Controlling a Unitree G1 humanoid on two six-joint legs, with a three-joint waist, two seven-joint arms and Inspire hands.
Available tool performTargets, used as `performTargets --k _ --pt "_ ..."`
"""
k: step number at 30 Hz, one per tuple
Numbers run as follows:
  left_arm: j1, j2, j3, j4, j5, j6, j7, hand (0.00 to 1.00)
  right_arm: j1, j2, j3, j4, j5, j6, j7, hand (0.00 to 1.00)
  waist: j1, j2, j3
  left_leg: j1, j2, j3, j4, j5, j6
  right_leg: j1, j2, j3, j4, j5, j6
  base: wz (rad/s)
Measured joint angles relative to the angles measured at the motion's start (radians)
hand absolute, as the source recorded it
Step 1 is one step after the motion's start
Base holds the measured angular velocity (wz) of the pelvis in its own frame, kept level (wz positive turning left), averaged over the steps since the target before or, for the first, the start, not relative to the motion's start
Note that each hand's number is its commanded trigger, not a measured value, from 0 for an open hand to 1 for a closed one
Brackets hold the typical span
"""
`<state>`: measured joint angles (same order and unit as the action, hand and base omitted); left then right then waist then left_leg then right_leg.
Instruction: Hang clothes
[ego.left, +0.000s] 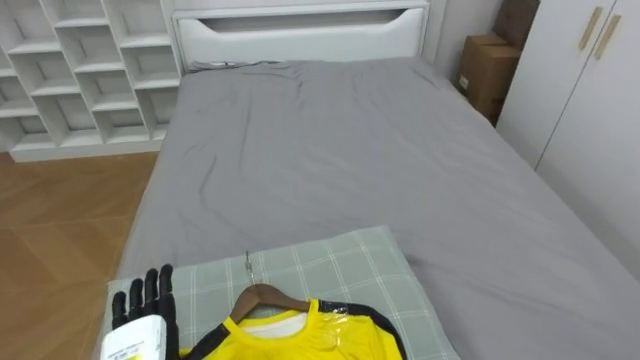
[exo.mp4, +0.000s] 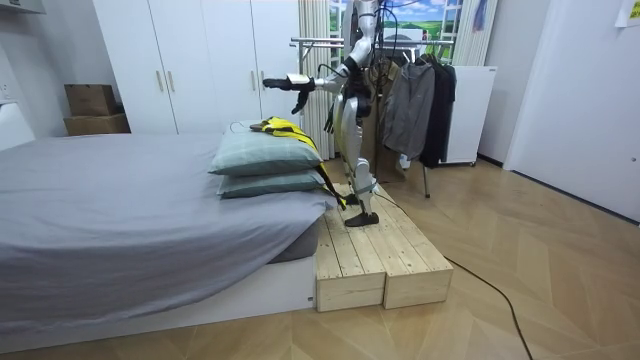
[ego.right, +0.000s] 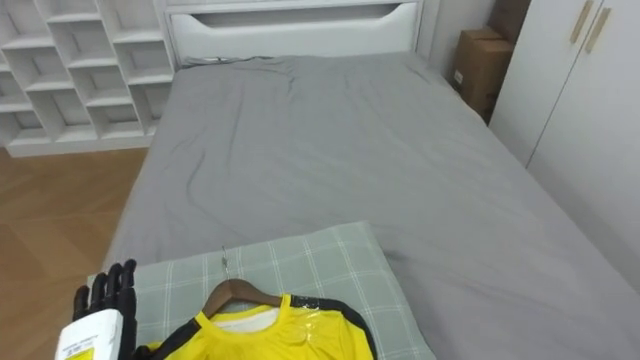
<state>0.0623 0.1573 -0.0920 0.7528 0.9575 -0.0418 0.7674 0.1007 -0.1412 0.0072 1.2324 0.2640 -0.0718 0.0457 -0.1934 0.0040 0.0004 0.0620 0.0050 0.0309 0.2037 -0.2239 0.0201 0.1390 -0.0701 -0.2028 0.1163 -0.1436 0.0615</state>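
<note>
One yellow shirt (ego.left: 300, 340) with black trim, already on a wooden hanger (ego.left: 262, 296), lies flat on the checked pillow (ego.left: 330, 265), at the pillow's near edge. The hanger's metal hook (ego.left: 248, 265) points toward the pillow's far edge. My left hand (ego.left: 145, 300) is over the pillow's left corner, beside the shirt, apart from it, fingers straight and spread, holding nothing. I cannot tell whether it touches the pillow. A second pillow (exo.mp4: 270, 184) lies under the checked one. Both sit on the grey bed (ego.left: 350, 150), which runs on beyond the pillow to a white headboard (ego.left: 300, 35). Left of the pillow, far off, are white cubby shelves (ego.left: 80, 70); right of it, a white wardrobe (ego.left: 590, 90) and a cardboard box (ego.left: 487, 70). I stand on a wooden platform (exo.mp4: 380, 260) just behind the pillow. A clothes rack (exo.mp4: 420, 100) with dark garments is behind me.
</note>
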Motion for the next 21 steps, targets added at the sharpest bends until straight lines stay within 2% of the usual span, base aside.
performTargets --k 5,9,12,21 --pt "-0.027 0.0 -0.003 0.052 -0.001 0.0 -0.038 0.0 -0.005 -0.011 0.0 0.008 0.0 -0.001 0.001 0.0 0.0 0.014 0.0053 0.0 0.0 0.002 0.0 0.0 0.0 -0.001 0.0 0.005 0.0 0.0 0.0 0.0" --pt "-0.038 0.0 -0.005 0.052 -0.001 0.004 -0.058 0.0 -0.002 -0.016 -0.002 0.01 0.0 0.0 0.0 0.0 -0.007 0.023 0.0055 0.0 0.0 0.006 -0.002 0.0 0.0 -0.003 0.0 0.005 0.0 0.0 0.0 0.0" --pt "-0.049 0.0 -0.006 0.053 0.0 0.016 -0.073 0.0 -0.002 -0.016 -0.002 0.008 0.0 0.0 -0.001 0.0 -0.017 0.022 0.0051 -0.006 0.0 0.007 -0.002 0.0 0.0 -0.011 0.0 0.006 0.001 0.0 0.0 0.0" --pt "-0.055 0.0 -0.008 0.053 -0.003 0.019 -0.103 0.0 0.018 -0.015 -0.032 0.009 -0.002 0.004 -0.023 0.0 -0.024 0.02 0.0028 -0.005 0.002 0.034 -0.011 0.0 0.0 -0.025 0.0 0.03 0.002 0.0 0.0 -0.08"
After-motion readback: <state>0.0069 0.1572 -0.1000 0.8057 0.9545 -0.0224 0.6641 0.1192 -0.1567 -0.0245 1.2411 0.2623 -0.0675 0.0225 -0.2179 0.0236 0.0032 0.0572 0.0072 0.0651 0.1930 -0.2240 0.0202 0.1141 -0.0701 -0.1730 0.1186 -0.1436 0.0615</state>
